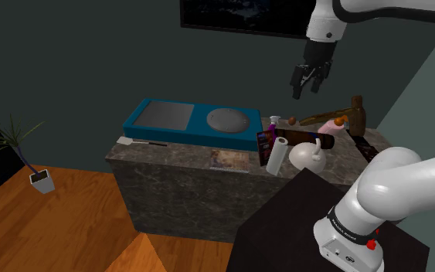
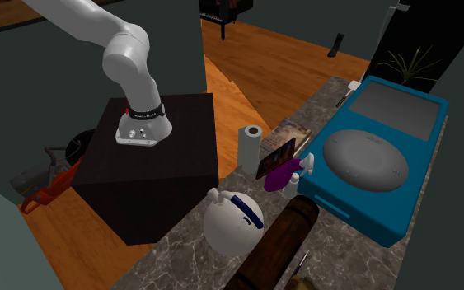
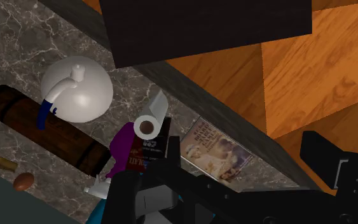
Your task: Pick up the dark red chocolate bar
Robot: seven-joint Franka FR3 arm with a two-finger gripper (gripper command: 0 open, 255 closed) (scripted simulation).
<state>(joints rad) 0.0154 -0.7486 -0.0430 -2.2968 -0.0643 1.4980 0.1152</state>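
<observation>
Below the gripper [image 1: 307,85], well apart from it, on the marble-patterned counter [image 1: 169,166]: one chocolate bar [image 1: 266,144], dark red wrapper with pale lettering, standing on its edge, untouched.

Gripper: all black, hanging high over the cluttered end of the counter. Its fingers [image 1: 297,86] are spread, with nothing between them.

Beneath the gripper, just beside the chocolate bar on the side toward the stand [image 1: 316,224]: one paper roll [image 1: 277,154], white, upright, dark core.

Beneath the gripper, against the bar's other side: one spray bottle [image 2: 283,177], purple with a white head. Whether it touches the bar cannot be told.

Farther out from the gripper's line than the roll: one round vessel [image 3: 77,89], white, curved handle, blue band. Just beyond it is one barrel [image 3: 12,108], dark wood, lying on its side.

Near the bar, flat at the counter's front edge: one book [image 3: 219,153], printed cover upward.

Well off to the shoulder view's left of the gripper, on the same counter: one blue unit [image 1: 198,122] with a grey square panel and a grey round disc set into its top.
</observation>
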